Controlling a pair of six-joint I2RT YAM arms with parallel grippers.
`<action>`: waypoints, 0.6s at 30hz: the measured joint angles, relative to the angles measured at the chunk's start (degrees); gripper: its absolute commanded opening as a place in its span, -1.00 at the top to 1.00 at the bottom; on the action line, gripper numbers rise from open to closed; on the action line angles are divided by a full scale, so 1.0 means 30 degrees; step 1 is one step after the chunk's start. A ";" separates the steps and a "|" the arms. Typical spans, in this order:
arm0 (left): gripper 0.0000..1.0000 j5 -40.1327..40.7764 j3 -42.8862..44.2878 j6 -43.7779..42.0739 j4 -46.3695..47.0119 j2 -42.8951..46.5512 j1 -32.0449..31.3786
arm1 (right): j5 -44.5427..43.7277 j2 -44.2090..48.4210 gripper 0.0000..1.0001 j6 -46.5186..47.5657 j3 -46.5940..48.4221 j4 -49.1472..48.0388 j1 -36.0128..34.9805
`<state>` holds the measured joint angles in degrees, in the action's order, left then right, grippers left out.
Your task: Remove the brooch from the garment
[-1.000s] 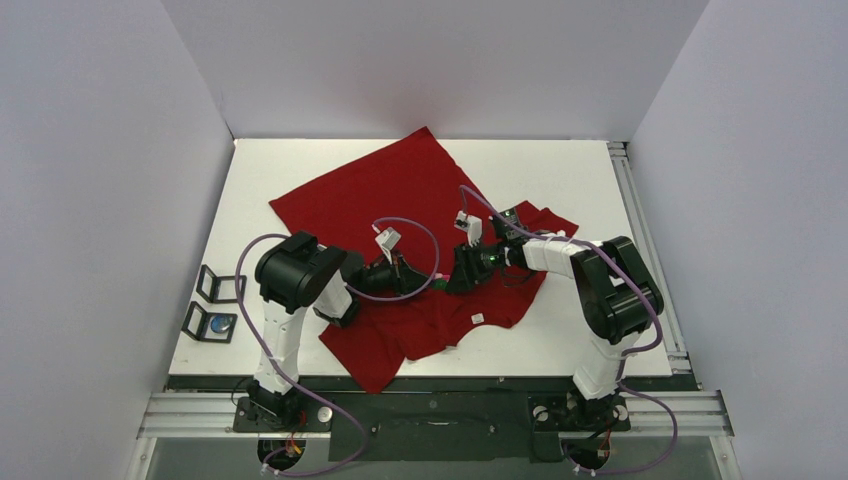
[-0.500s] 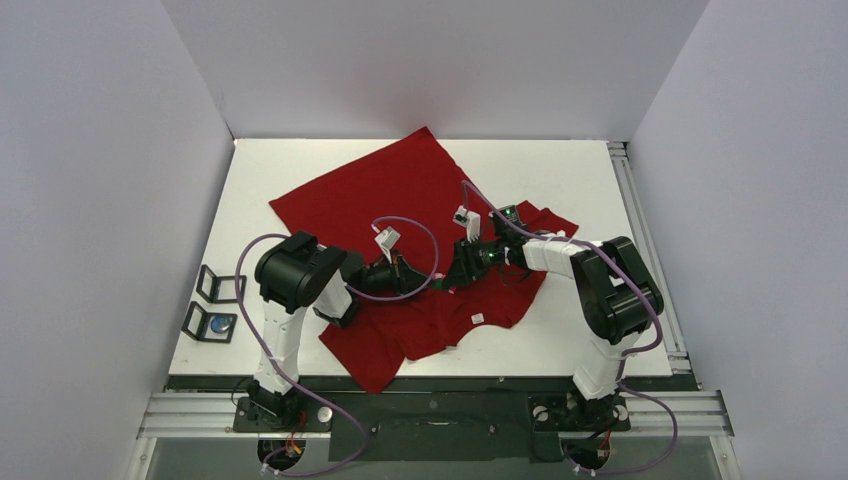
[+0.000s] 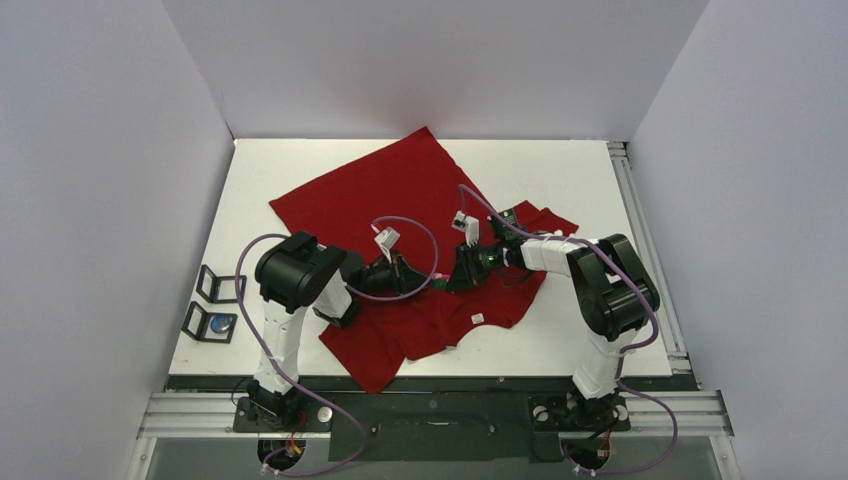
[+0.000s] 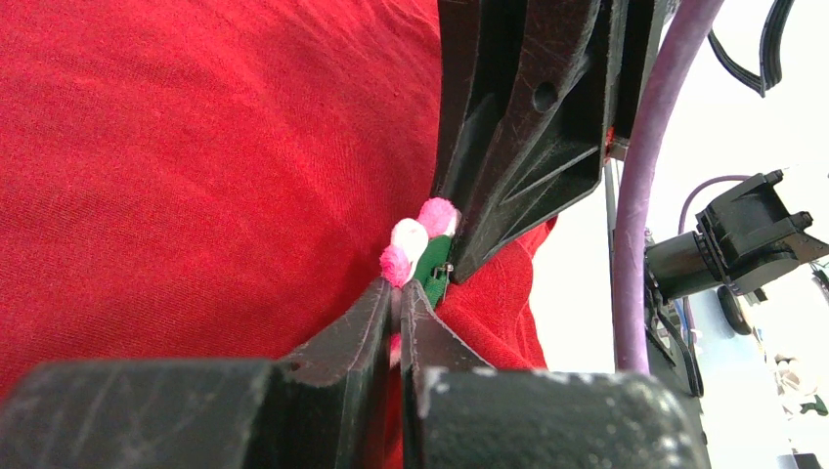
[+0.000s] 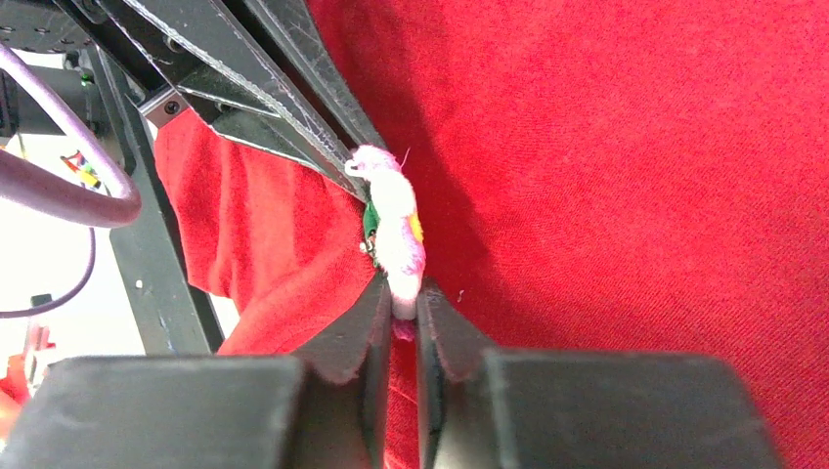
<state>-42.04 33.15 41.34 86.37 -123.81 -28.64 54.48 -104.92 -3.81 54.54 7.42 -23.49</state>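
2 arms, left arm (image 3: 292, 285) and right arm (image 3: 612, 292): white links, black joint housings. Purple cable (image 3: 425, 232) loops off each wrist. Green LED (image 3: 491, 257) on right. Gripper fingers (image 4: 344, 332) black, scratched.

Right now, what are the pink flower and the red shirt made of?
The brooch looks like fuzzy yarn or felt: matte, tufted pink petals. The garment looks like soft knit cloth, maybe cotton: fine ribbed grain, folds, no shine.

Nipped by its lower petals between the shut right gripper (image 5: 399, 311) tips: the brooch (image 5: 399, 225), against the dark-red T-shirt (image 5: 606, 147); touching the brooch's top, left gripper (image 5: 337, 158).
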 measured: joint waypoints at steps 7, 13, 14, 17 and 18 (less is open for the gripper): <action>0.45 -0.0080 -0.0029 -0.0073 -0.0007 -0.0007 0.0087 | 0.0036 0.0000 1.00 0.0022 0.0000 -0.0029 -0.0073; 0.28 -0.0219 -0.0474 -0.0313 0.0044 0.0080 0.0087 | 0.0073 0.0000 1.00 0.0138 0.0000 0.0007 -0.0073; 0.27 -0.0255 -0.0488 -0.0372 0.0044 0.0095 0.0080 | 0.0073 0.0000 1.00 0.0160 0.0000 0.0022 -0.0073; 0.21 -0.0495 -0.0503 -0.0459 0.0080 0.0124 0.0080 | 0.0095 0.0000 1.00 0.0197 0.0029 0.0080 -0.0073; 0.20 -0.0576 -0.0503 -0.0495 0.0087 0.0146 0.0080 | 0.0102 0.0000 1.00 0.0204 0.0029 0.0095 -0.0073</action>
<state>-43.77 31.64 39.86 86.63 -123.37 -28.40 54.78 -104.92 -3.20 54.63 7.70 -23.70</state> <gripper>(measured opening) 0.375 0.040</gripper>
